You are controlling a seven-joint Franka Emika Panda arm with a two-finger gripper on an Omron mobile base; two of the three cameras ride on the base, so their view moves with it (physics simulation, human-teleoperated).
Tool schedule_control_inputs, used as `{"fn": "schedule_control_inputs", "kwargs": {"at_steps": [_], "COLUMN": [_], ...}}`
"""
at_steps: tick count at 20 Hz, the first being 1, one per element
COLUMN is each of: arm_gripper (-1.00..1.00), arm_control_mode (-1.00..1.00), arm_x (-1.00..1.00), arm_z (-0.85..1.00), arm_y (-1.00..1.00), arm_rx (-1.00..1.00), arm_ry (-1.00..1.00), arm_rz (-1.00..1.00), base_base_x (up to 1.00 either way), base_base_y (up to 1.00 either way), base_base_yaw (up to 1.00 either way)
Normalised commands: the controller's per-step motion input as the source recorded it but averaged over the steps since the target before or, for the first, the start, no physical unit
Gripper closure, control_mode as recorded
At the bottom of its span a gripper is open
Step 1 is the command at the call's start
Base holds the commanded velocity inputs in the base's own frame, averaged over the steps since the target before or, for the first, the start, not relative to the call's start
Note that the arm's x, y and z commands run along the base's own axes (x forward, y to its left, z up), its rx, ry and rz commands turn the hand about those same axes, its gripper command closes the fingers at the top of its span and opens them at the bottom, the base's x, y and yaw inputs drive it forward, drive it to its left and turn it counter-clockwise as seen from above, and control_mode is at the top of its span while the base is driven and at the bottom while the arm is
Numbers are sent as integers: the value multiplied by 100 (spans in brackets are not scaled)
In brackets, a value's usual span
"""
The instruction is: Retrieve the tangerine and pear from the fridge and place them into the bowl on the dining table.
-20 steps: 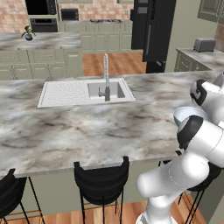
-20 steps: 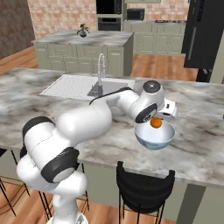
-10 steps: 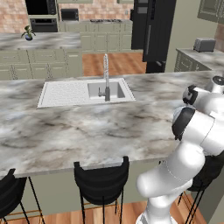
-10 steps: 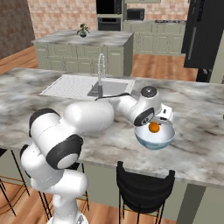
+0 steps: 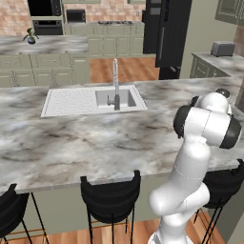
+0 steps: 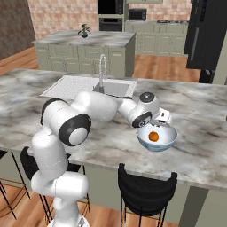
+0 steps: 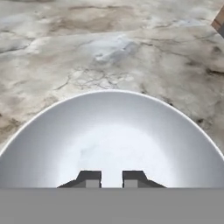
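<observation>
On the dining table (image 6: 208, 133) stands the round white bowl (image 6: 166, 144), near the front edge. My gripper (image 6: 154, 132) reaches down into it from the white hand above and has let go of the tangerine (image 6: 153, 136), a small orange ball low inside the bowl. In the hand view the two dark fingertips of my gripper (image 7: 111, 178) stand close together over the bowl's white inside (image 7: 109, 131). The black fridge (image 5: 171, 33) (image 6: 206, 35) stands at the far side of the kitchen with its doors closed. The pear is out of view.
A sink with a tall faucet (image 5: 116, 97) (image 6: 103, 77) is set in the marble top left of the bowl. Black stools (image 5: 110, 200) (image 6: 146, 186) stand under the near edge. A second island with a small plant (image 6: 84, 32) lies behind.
The tangerine has come down, from about rim height to low inside the bowl. The arm's elbow has swung. The bowl has stayed put.
</observation>
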Motion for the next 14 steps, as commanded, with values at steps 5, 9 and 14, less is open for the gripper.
{"fn": "schedule_control_inputs", "kwargs": {"at_steps": [5,9,14], "arm_gripper": [-100,-100,-100], "arm_control_mode": [-100,-100,-100], "arm_x": [40,1,-30], "arm_z": [-30,9,70], "arm_y": [-24,-10,-1], "arm_rx": [0,1,1], "arm_ry": [0,0,-1], "arm_rz": [0,0,0], "base_base_x": [0,0,0], "base_base_y": [0,0,0], "base_base_yaw": [0,0,0]}}
